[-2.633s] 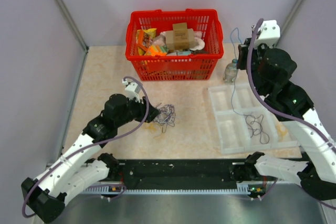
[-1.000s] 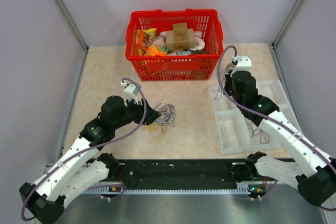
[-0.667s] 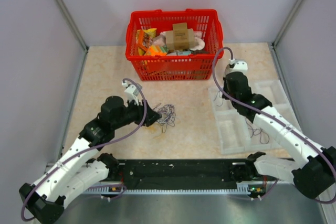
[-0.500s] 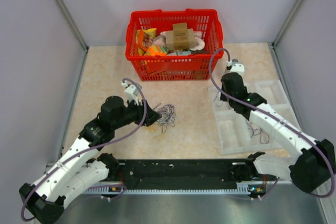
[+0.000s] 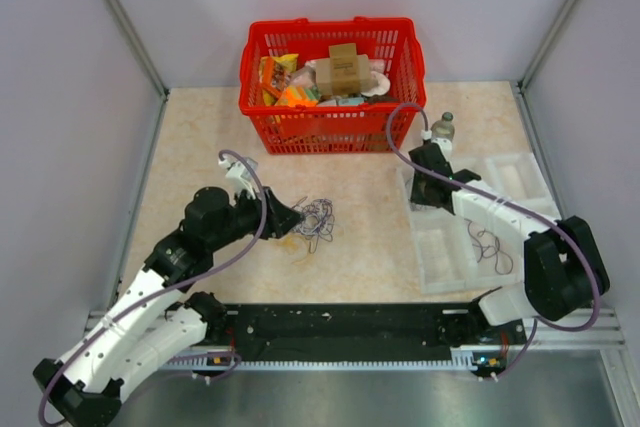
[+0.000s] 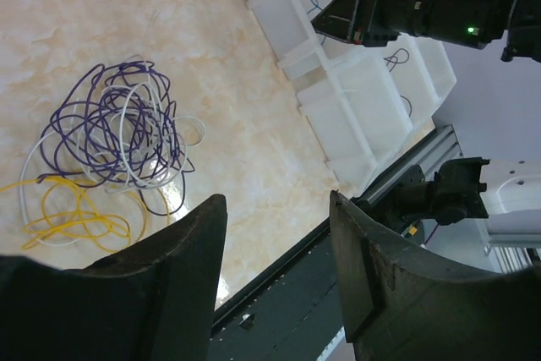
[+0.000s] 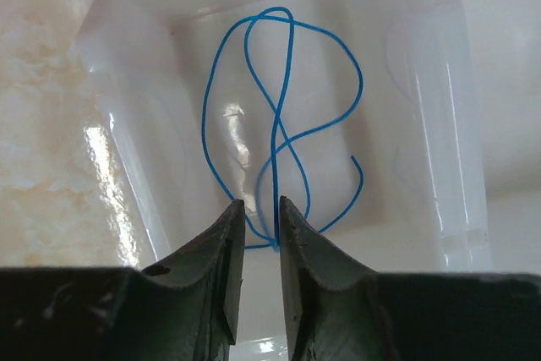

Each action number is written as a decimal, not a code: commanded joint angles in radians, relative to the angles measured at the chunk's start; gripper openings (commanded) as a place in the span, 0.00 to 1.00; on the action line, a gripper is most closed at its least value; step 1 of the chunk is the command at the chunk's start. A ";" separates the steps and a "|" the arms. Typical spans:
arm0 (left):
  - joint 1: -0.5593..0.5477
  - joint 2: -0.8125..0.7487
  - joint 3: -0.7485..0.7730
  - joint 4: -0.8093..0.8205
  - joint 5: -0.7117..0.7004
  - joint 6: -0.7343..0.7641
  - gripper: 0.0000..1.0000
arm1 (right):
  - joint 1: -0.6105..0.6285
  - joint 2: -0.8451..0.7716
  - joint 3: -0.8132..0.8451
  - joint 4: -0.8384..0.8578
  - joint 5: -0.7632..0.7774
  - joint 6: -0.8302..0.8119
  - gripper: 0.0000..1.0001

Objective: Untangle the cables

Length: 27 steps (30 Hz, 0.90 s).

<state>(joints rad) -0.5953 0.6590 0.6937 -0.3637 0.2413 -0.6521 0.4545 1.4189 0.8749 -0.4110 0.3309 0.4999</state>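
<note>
Risk, right side: the blue cable [image 7: 277, 134] lies looped in the far-left compartment of the tray [image 7: 127, 150], one strand running into the right gripper [image 7: 259, 209]; its fingers stand a narrow slit apart, wider than the wire, apparently not clamping; if the strand snags on lift, it would be dragged out; left gripper [image 6: 277, 200] spread wide, empty; the tangle [image 6: 114, 137] of purple, white and yellow sits on the table just right of it, not touching; a careless pinch would likely catch several strands.
</note>
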 commanded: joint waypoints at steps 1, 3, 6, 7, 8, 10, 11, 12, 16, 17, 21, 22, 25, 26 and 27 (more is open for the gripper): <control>0.003 0.025 -0.002 -0.020 -0.057 0.014 0.57 | -0.016 -0.029 0.021 -0.008 -0.003 -0.020 0.33; 0.003 0.047 0.007 -0.034 -0.089 0.035 0.60 | -0.016 -0.073 0.013 -0.020 -0.004 -0.064 0.50; 0.002 0.125 0.032 -0.038 -0.114 0.080 0.69 | -0.016 -0.141 0.028 -0.047 0.005 -0.129 0.66; 0.003 0.155 0.044 -0.038 -0.122 0.097 0.69 | -0.016 -0.159 0.048 -0.069 0.003 -0.138 0.72; 0.003 0.194 0.055 -0.040 -0.129 0.114 0.69 | -0.014 -0.173 0.070 -0.103 0.000 -0.144 0.73; 0.002 0.279 0.084 -0.052 -0.154 0.138 0.68 | 0.004 -0.215 0.111 -0.147 -0.015 -0.159 0.74; 0.002 0.327 0.101 -0.066 -0.164 0.141 0.66 | 0.030 -0.241 0.121 -0.152 -0.006 -0.168 0.77; 0.000 0.371 0.127 -0.092 -0.171 0.141 0.65 | 0.067 -0.268 0.128 -0.149 -0.003 -0.173 0.78; -0.037 0.464 0.141 -0.069 -0.201 0.095 0.66 | 0.151 -0.296 0.073 0.036 -0.304 -0.143 0.80; -0.040 0.478 0.130 -0.048 -0.209 0.089 0.67 | 0.177 -0.291 0.047 0.101 -0.373 -0.121 0.80; -0.040 0.536 0.147 -0.046 -0.269 0.089 0.57 | 0.265 -0.232 0.027 0.236 -0.435 -0.069 0.74; -0.041 0.542 0.155 -0.046 -0.280 0.095 0.56 | 0.280 -0.219 0.023 0.254 -0.446 -0.063 0.72; -0.043 0.554 0.170 -0.031 -0.293 0.118 0.54 | 0.303 -0.199 0.004 0.294 -0.483 -0.046 0.67; -0.040 0.559 0.176 -0.030 -0.295 0.121 0.54 | 0.305 -0.195 0.001 0.294 -0.486 -0.047 0.65; -0.040 0.564 0.181 -0.029 -0.300 0.123 0.53 | 0.308 -0.196 -0.002 0.293 -0.486 -0.044 0.63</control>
<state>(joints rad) -0.6338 1.2167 0.8112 -0.4404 -0.0113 -0.5499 0.7456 1.2217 0.8837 -0.2211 -0.0830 0.4232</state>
